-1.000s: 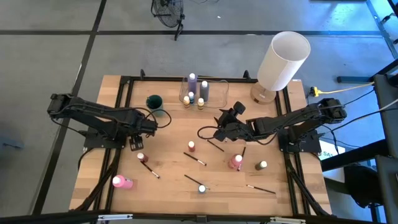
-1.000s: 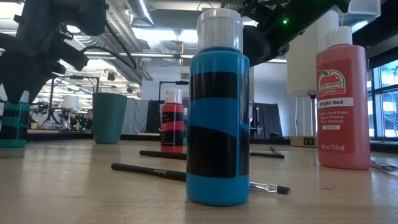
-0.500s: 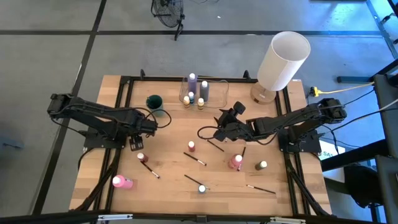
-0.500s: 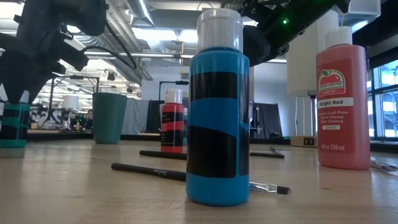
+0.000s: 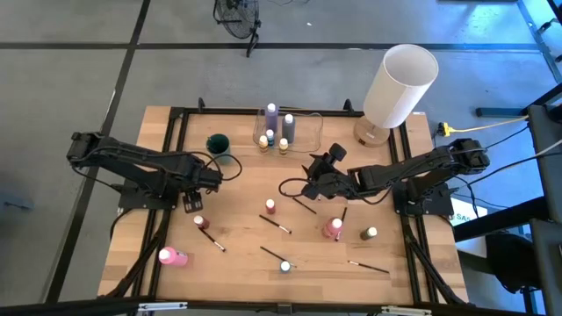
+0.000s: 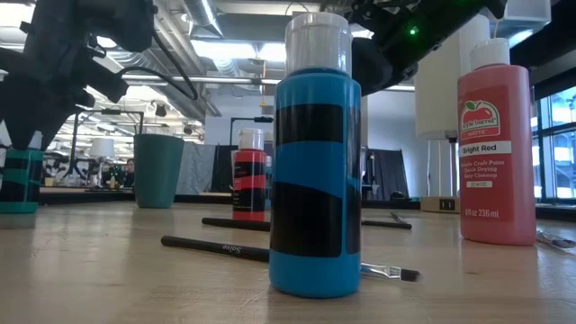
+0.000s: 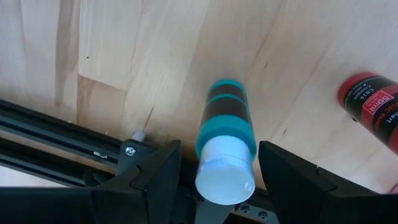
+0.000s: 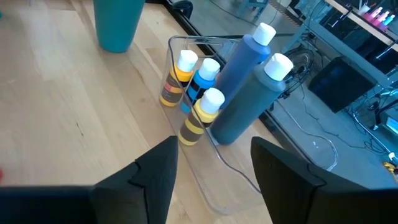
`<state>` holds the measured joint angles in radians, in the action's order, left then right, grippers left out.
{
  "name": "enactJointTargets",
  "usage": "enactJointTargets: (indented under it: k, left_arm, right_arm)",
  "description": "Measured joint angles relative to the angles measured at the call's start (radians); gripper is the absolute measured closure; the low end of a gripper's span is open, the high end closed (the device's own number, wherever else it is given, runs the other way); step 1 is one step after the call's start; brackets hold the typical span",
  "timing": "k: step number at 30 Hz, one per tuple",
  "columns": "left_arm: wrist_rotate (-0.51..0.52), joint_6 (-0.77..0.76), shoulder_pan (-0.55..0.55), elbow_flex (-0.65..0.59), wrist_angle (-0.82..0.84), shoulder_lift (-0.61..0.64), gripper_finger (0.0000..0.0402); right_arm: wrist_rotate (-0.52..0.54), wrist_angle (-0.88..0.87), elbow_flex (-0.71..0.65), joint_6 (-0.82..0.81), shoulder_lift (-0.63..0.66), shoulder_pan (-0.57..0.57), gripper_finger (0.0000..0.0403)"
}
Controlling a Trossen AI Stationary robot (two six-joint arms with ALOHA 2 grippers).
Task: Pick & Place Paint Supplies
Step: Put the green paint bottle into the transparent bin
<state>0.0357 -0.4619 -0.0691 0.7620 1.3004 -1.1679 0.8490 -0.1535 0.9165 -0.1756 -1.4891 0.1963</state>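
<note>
Two arms reach inward: left end effector [image 5: 190, 204] spread around a teal bottle [image 7: 225, 148], right end effector [image 5: 313, 178] spread, empty

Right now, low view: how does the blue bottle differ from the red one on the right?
The blue bottle carries two black bands; the red bottle carries a printed label reading Bright Red. The blue bottle's cap is wide and flat-topped; the red bottle's cap is narrower. A paintbrush passes behind the blue bottle, another lies by the red one. Both stand upright on the table with pale caps.
</note>
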Motion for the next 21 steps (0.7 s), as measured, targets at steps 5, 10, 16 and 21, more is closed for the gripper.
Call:
enactJointTargets:
  k: [5,10,16,21]
  left_arm:
    - [0.0,-0.012,0.0,0.0,-0.001,0.0,0.019]
    - [-0.001,-0.014,0.0,0.0,-0.001,0.0,0.019]
    - [-0.001,-0.014,-0.001,0.0,-0.001,0.0,0.019]
    - [-0.001,-0.014,-0.001,0.0,-0.002,0.0,0.019]
  right_arm:
    - [0.0,0.001,0.0,0.012,0.0,0.0,0.0197]
    - [-0.016,0.001,0.0,0.019,0.0,0.0,0.0197]
    - [-0.023,0.0,0.0,0.027,0.0,0.001,0.0197]
    - [-0.023,0.0,0.0,0.031,0.0,0.001,0.0197]
